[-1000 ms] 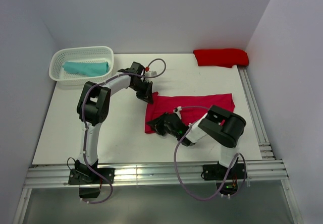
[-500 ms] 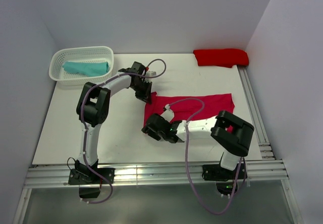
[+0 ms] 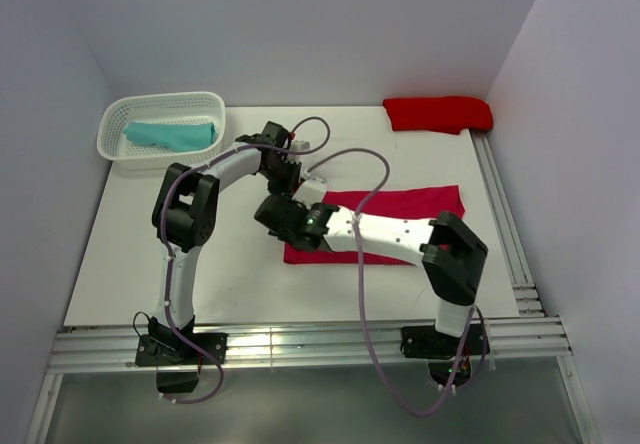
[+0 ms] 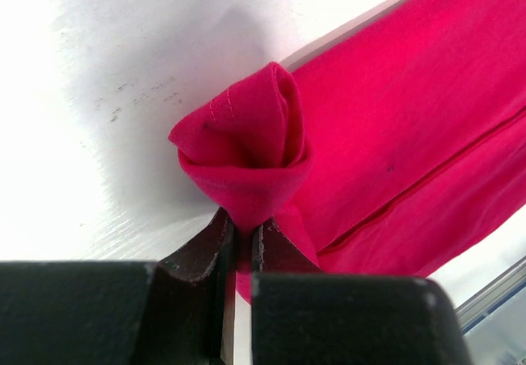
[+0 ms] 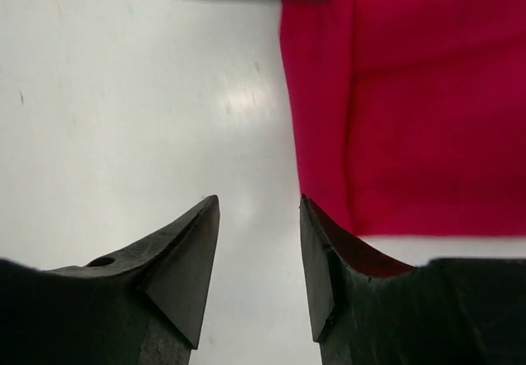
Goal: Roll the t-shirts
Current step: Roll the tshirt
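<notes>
The raspberry-red t-shirt lies folded in a long band across the middle of the table. My left gripper is at its far left corner, shut on a curled corner of the cloth. My right gripper is open and empty just off the shirt's left edge, over bare table, with its arm lying across the shirt. A teal tee sits in the basket. A scarlet bundle lies at the far right.
The white lattice basket stands at the far left corner. White walls close in the back and both sides. A metal rail runs along the table's right edge and another along the near edge.
My right gripper has swung from the shirt's near left corner up and leftward to its left edge. The shirt's near left part now lies flatter and narrower. The left gripper barely moved.
</notes>
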### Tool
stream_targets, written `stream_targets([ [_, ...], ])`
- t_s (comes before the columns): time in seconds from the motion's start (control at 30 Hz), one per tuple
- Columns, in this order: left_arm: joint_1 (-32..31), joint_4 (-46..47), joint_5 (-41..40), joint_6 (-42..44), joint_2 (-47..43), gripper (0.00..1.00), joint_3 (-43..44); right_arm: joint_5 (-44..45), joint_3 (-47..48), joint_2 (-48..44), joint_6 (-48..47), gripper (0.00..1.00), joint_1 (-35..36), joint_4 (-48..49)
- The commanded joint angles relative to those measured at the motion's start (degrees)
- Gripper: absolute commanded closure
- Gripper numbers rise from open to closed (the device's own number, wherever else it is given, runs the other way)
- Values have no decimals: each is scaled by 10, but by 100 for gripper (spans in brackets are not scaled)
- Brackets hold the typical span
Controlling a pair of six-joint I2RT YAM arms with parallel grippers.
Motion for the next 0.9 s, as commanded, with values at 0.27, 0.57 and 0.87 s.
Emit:
stream_targets([
  [0.27,9,-31,-81,22,-1,99,12,150,221,192,-111,51,-41,-123],
  [0.57,9,-34,-81,24,3,98,14,142,234,238,-116,53,-37,-118],
  [0.87,8,-38,-79,24,11,99,20,153,272,271,-110,51,-15,-140],
])
